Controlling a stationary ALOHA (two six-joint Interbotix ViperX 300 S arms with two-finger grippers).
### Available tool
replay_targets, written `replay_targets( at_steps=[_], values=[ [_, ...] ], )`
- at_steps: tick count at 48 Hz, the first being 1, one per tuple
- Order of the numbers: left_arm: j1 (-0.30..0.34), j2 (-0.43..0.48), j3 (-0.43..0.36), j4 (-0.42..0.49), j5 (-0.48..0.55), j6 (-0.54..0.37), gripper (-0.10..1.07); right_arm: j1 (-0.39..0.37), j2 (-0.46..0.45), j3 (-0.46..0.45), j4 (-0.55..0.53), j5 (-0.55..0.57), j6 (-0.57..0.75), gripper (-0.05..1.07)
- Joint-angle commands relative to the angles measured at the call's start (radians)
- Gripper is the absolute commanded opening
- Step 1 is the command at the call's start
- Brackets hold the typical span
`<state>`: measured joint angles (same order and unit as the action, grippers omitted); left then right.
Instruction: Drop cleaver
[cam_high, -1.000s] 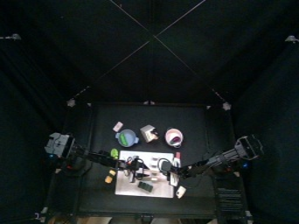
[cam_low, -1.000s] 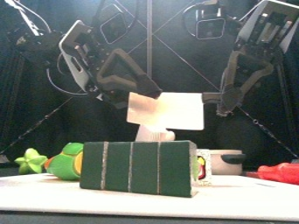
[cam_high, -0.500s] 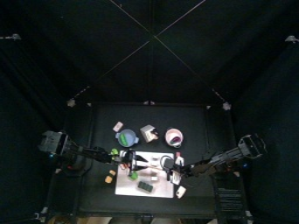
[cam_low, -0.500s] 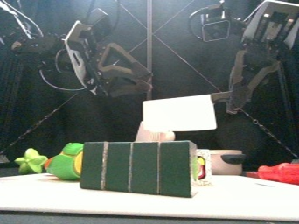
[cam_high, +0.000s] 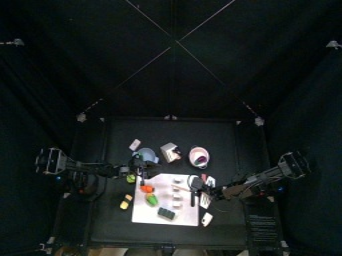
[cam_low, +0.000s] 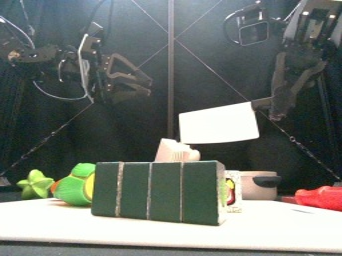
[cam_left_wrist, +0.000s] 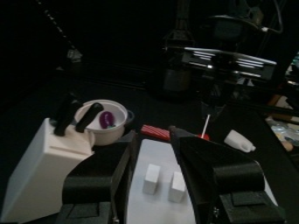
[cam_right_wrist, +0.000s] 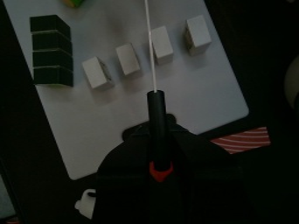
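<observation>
Black curtains close in a small black table on every side, and a white board lies on the table's front part. The cleaver is off the table altogether. It hangs in the air in the right claw, well above the things standing below it. In the front view its broad pale blade faces the camera, slightly tilted, and reaches from the claw toward the middle of the scene. The handle end is between the black jaws, which are clenched on it.

In the right wrist view the blade shows edge-on as a thin white line. It runs straight out from the right claw over the white board, across a row of small white blocks. A column of dark green blocks lies at the board's edge, clear of the blade. A spot of red shows low between the jaws.

The left claw is released, with its jaws spread wide and nothing between them. It hangs high on the left side in the front view, well apart from the cleaver. From its wrist camera the board is seen with two white blocks on it, and a white pot with a purple thing in it stands beside the board.

On the board, near its front edge, stands a green striped block. A green toy lies to one side of it and a red piece to the other.
</observation>
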<state>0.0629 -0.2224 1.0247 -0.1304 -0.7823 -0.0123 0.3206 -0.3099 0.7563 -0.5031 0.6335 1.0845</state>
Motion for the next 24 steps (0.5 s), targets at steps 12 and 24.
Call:
replay_targets(
  at_steps=[12,24],
  values=[
    [0.037,-0.137,0.043,0.044,-0.003,0.040,0.76,-0.017,-0.063,-0.008,0.166,0.038,0.002,0.37],
    [0.040,-0.264,0.130,0.058,0.012,0.041,0.76,-0.025,-0.143,0.018,0.265,0.109,0.005,0.37]
  ],
)
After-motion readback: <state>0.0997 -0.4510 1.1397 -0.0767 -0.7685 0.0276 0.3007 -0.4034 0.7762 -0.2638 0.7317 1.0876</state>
